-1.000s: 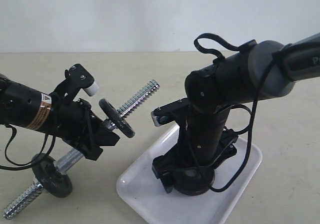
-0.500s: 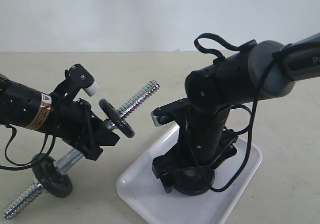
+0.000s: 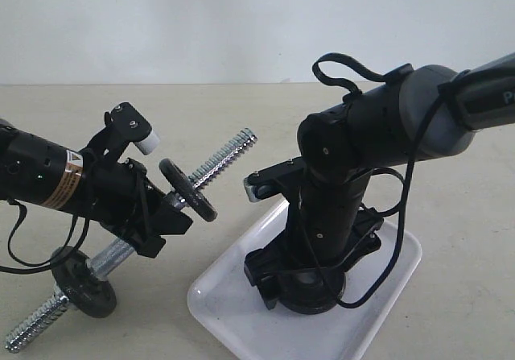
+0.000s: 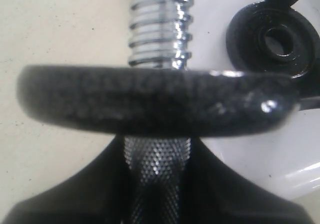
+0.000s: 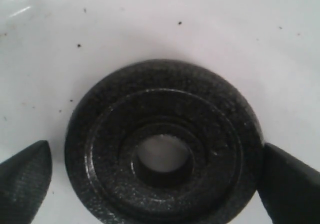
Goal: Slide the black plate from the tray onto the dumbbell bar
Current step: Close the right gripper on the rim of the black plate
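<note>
Cropped letter (image 3: 508, 97), perhaps P, on right arm (image 3: 475, 102), warning-triangle label (image 3: 70, 173) on left arm (image 3: 28, 163)

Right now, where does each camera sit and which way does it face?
Exterior: off the arms, facing both across the table; left gripper holds the dumbbell bar, right gripper is down over the tray.
Left wrist: looks along the bar past a mounted disc; its fingers show.
Right wrist: looks down on the black plate; both fingertips flank it.
Shared: both wrist views show that plate on the tray.
</note>
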Robot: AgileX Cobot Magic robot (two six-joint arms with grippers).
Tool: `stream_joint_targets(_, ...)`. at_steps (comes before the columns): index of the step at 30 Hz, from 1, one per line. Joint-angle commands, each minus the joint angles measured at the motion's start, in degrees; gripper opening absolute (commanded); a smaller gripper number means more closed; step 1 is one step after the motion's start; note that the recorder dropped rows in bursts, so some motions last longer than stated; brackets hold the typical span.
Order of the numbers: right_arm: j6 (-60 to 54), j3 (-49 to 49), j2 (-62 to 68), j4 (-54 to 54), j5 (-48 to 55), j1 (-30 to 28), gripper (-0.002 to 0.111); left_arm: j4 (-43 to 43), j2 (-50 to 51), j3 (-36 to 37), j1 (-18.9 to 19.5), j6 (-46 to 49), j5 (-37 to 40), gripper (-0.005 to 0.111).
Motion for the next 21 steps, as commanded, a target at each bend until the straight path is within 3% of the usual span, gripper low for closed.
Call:
stream_joint_targets(1, 0.3, 0.5, 0.9, 2.3, -1.9, 0.0, 0.101, -2.1, -2.7, -1.5, -0.1, 1.0, -2.7, 0.004)
stream_joint_targets(21, 0.7, 0.5, 5.3, 1.5, -1.5, 0.0, 0.101, -2.1, -2.7, -1.5, -0.1, 1.0, -2.7, 0.004)
